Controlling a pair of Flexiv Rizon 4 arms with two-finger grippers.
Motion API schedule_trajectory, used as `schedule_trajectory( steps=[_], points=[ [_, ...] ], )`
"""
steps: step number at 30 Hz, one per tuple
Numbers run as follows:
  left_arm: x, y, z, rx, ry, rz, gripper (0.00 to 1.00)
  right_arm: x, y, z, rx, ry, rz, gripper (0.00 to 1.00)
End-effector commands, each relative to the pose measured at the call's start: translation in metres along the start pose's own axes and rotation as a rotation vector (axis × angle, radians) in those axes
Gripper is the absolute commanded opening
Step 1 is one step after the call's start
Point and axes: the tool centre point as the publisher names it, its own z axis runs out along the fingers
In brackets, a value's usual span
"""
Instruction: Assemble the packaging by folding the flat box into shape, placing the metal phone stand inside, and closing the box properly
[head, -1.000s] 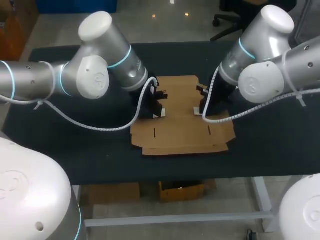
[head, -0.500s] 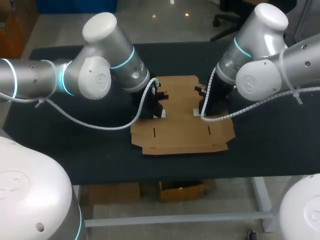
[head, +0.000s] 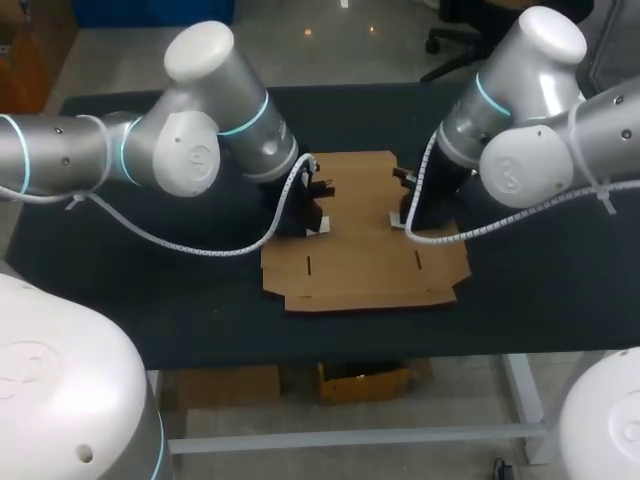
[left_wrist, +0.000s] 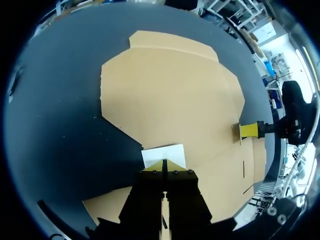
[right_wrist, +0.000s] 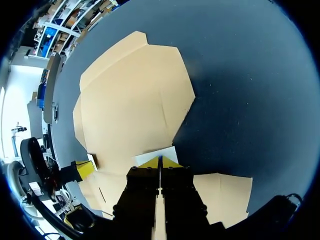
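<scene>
Far left: black table (head: 150, 290), dark matte top.

Left of middle: left gripper (left_wrist: 164, 165), in from the left side. Yellow tips pinched to a single narrow point, a small white piece held between them. Set down at the left notch of the flat cardboard box (head: 365, 255), at the cardboard's edge.

Middle: flat cardboard box lying unfolded on the table. Flaps spread out, two short slits in the near panel, long side toward the table's front edge.

Right of middle: right gripper (right_wrist: 160, 162), in from the right side. Likewise pinched narrow, yellow tips together, a second small white piece in the grip. Placed at the box's right notch.

From each wrist: the other arm's yellow tip low over the far side of the cardboard, well apart from its own.
</scene>
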Motion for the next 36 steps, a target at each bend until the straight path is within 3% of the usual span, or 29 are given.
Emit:
schedule_trajectory(
  steps=[1,17,31,36],
  points=[
    [-0.002,0.003,-0.016,0.017,-0.032,-0.008,0.0,-0.012,-0.005,-0.013,-0.012,0.031,0.001,0.0],
    [-0.019,-0.001,-0.035,0.029,-0.084,-0.052,0.0,-0.031,-0.001,-0.024,-0.017,0.055,0.034,0.0],
    [-0.032,0.013,-0.06,0.027,-0.081,-0.081,0.0,-0.049,0.006,-0.044,-0.003,0.1,0.016,0.0],
    [-0.036,0.023,-0.071,0.023,-0.079,-0.1,0.0,-0.058,0.006,-0.056,0.017,0.155,-0.013,0.0]
  ],
)
